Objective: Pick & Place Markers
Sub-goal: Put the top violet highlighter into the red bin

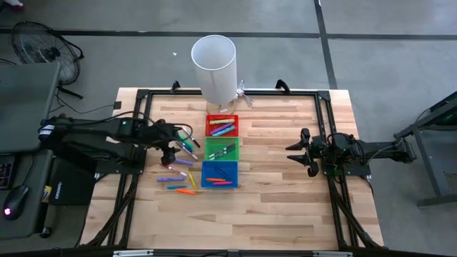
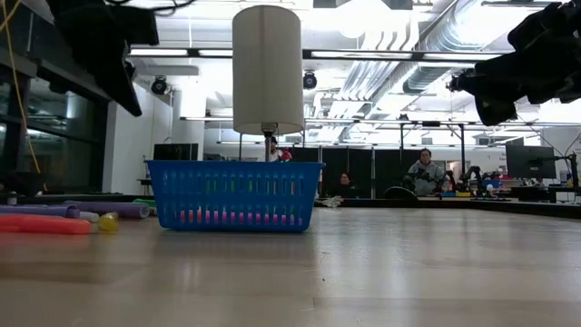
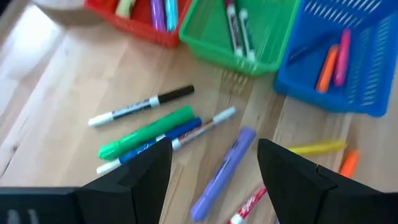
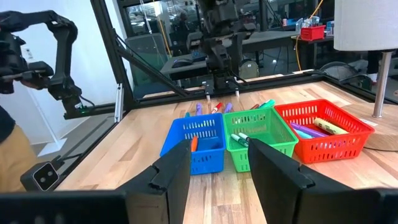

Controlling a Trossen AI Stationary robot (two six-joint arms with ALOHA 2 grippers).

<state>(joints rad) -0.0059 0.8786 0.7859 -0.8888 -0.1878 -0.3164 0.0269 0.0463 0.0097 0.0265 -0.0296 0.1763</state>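
Over slim markers (image 3: 149, 133) loose on pale wood planks (image 1: 271, 200), left gripper (image 3: 214, 163) gapes empty; at 3 o'clock, right gripper (image 4: 219, 163) waits, fingers apart

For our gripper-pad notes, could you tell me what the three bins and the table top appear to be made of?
The red bin, green bin and blue bin look like moulded plastic: slotted lattice walls, uniform saturated colour, slight gloss. The table top appears to be light wood, probably butcher-block with a smooth sealed finish: joined plank strips, visible grain, soft reflections.
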